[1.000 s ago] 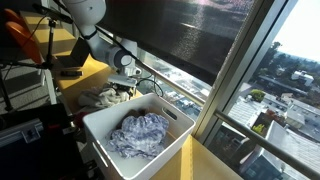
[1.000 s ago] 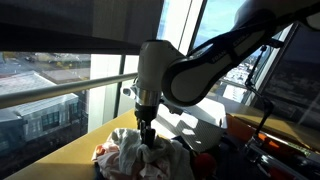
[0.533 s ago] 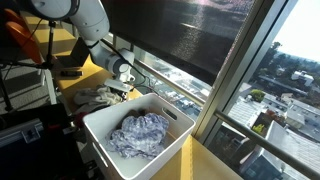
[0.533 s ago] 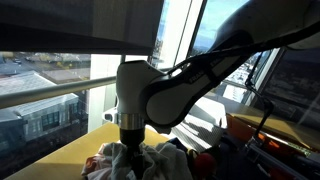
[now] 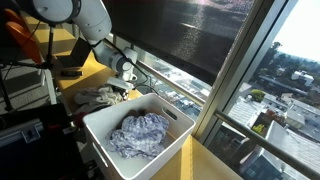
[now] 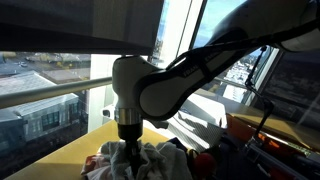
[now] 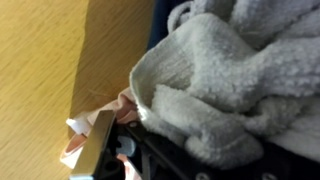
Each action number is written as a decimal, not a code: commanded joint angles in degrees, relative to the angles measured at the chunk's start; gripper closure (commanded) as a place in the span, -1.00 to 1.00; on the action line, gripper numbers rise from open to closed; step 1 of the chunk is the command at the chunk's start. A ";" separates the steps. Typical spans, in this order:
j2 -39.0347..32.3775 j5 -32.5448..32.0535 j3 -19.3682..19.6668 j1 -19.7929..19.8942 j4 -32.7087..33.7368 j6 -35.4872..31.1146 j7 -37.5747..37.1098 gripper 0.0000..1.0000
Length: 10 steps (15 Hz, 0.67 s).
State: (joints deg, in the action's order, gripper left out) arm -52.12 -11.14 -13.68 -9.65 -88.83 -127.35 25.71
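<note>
- Tall windows (image 5: 250, 95) over a city are seen behind a yellow wooden worktop (image 5: 93, 68), which is lit by strong sun.
- A heap of cloths (image 5: 102, 97) is laid on the worktop, left of centre in an exterior view, just beside a white bin (image 5: 105, 155). A blue-and-white patterned cloth (image 5: 140, 133) is bundled inside the bin.
- The gripper (image 5: 122, 88) is pointed straight down and sunk into the edge of the heap nearest the bin. In both exterior views its tips are hidden by fabric.
- In the wrist view a grey fleecy towel (image 7: 220, 80) fills the upper right. One finger (image 7: 98, 140) is seen at the lower left against a pale pinkish fold (image 7: 75, 128). The opposite finger is covered, so it cannot be told whether the fabric is clenched or the gripper is only partly drawn in.
- A thin fold alone may be pinched, and it could be lost once weight is put on it.
- Several cloths may be caught together because they lie tangled, so the heap could be dragged toward the worktop edge.
- The worktop could be struck by the fingers, since its surface is hidden under the heap.
</note>
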 commanded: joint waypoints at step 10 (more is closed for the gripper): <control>13.45 -0.19 0.15 0.16 -10.78 -0.51 -0.95 1.00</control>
State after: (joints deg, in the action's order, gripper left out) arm -46.66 -11.17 -13.69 -9.55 -93.12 -127.55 25.70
